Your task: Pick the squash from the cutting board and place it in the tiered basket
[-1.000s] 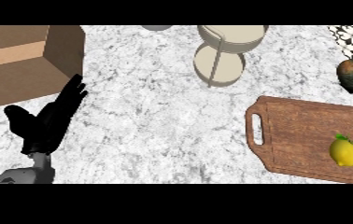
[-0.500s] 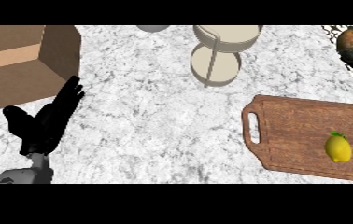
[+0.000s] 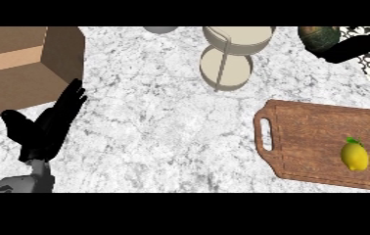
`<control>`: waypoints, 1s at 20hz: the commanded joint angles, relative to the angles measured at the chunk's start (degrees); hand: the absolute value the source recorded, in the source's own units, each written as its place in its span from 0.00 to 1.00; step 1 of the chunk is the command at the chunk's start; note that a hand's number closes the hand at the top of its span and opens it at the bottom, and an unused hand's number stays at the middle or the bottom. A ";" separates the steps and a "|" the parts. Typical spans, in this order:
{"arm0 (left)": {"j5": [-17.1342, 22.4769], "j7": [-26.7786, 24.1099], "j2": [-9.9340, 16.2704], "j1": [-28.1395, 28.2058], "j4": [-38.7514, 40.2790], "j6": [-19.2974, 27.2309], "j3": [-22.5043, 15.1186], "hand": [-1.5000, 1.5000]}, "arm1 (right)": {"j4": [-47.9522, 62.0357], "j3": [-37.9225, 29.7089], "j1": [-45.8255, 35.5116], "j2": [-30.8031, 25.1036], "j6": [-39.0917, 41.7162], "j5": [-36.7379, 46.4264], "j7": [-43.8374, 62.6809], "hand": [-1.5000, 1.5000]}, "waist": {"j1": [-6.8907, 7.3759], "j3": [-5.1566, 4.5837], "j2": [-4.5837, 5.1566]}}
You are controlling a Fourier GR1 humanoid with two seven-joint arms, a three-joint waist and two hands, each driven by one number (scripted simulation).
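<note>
Right hand (image 3: 345, 49) at upper right is curling around a dark green squash (image 3: 318, 37) beside the beige two-tier wire basket (image 3: 235, 58); left hand (image 3: 45, 126) is resting open at lower left; risk: squash clipping the basket rim on lowering.

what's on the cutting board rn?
Only a yellow lemon lies on the cutting board, near its right end. The board's right edge runs out of view, so anything there can't be seen.
</note>
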 commanded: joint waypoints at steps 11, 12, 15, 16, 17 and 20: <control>-0.16 3.34 -0.24 -2.67 -1.16 -0.65 1.57 0.50 | 1.06 7.98 -7.13 13.04 -4.98 7.55 16.60 1.00 | 0.38 0.05 0.28; -1.39 3.97 -1.72 -1.58 -3.26 0.34 -0.33 0.50 | 4.80 7.54 -9.34 13.12 -5.31 8.05 16.10 1.00 | 0.65 0.06 0.31; -1.41 -1.72 -2.24 -2.04 2.98 -1.32 1.20 0.50 | 3.74 6.92 -9.83 14.02 -3.61 7.08 17.68 1.00 | 0.21 0.04 0.27; -1.98 -0.92 -1.90 1.86 -1.37 -1.36 0.51 0.50 | 11.34 6.79 -10.93 14.00 -7.04 9.16 12.68 1.00 | 0.88 0.06 0.39; -0.68 2.83 -1.92 0.78 -4.41 -0.63 1.11 0.50 | 10.75 6.87 -12.67 14.61 -6.62 9.31 14.63 1.00 | 0.80 0.07 0.30; -1.28 4.00 -1.75 -1.13 -2.65 -1.33 0.78 0.50 | 8.88 8.76 -10.43 16.51 -10.01 12.28 14.82 1.00 | 0.47 0.06 0.29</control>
